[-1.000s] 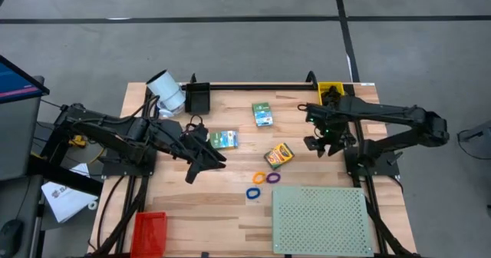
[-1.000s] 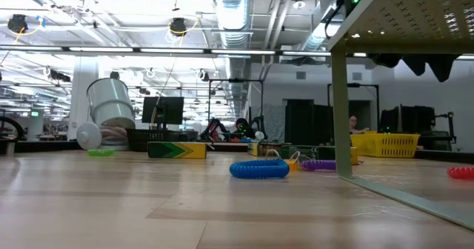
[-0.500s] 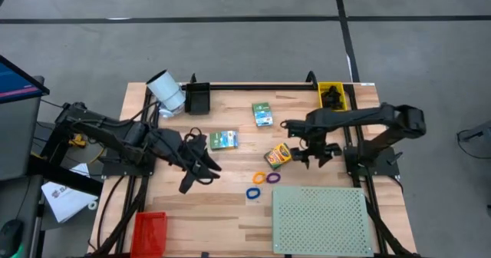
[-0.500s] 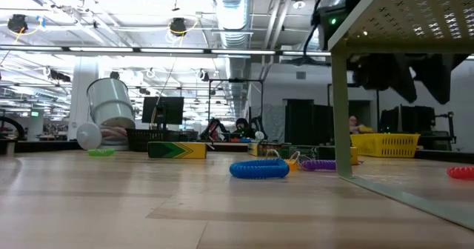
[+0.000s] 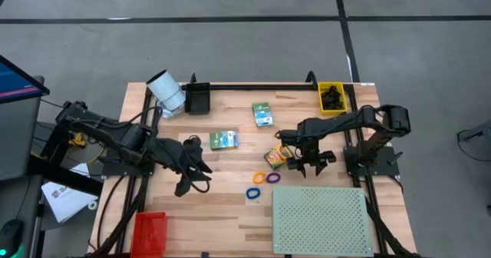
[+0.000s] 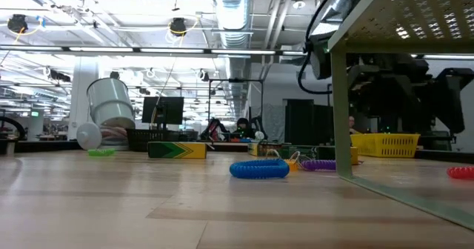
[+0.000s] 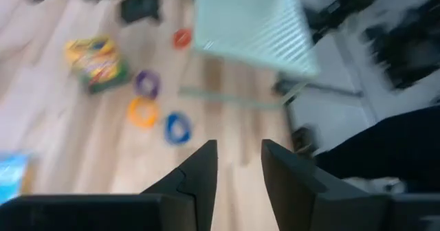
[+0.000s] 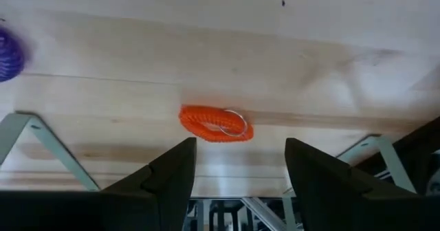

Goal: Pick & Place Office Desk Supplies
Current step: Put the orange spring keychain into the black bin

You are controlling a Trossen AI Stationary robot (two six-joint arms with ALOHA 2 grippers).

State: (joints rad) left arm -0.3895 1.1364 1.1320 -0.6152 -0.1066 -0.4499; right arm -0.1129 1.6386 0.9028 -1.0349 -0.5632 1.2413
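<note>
A red-orange coil ring (image 8: 215, 123) lies flat on the wood. My right gripper (image 8: 240, 148) hangs open short of it, touching nothing. In the high view this gripper (image 5: 304, 164) stands beside the crayon box (image 5: 278, 157), at the far edge of the perforated board (image 5: 322, 219). An orange ring (image 5: 259, 178), a purple ring (image 5: 274, 177) and a blue ring (image 5: 253, 192) lie nearby. Two green boxes (image 5: 262, 114) (image 5: 224, 140) rest farther back. My left gripper (image 5: 187, 183) hovers open and empty over the table's left half.
A yellow bin (image 5: 332, 97) with black clips sits at the far right corner. A white cylinder (image 5: 166, 91) lies at the far left and a red bin (image 5: 148, 231) at the near left. The board stands raised on legs (image 6: 341, 115).
My right gripper has swung from near the yellow bin toward the table's near edge and down, past the crayon box, ending low, short of the red-orange ring. My left gripper has drifted a little toward the near-left and tipped downward.
</note>
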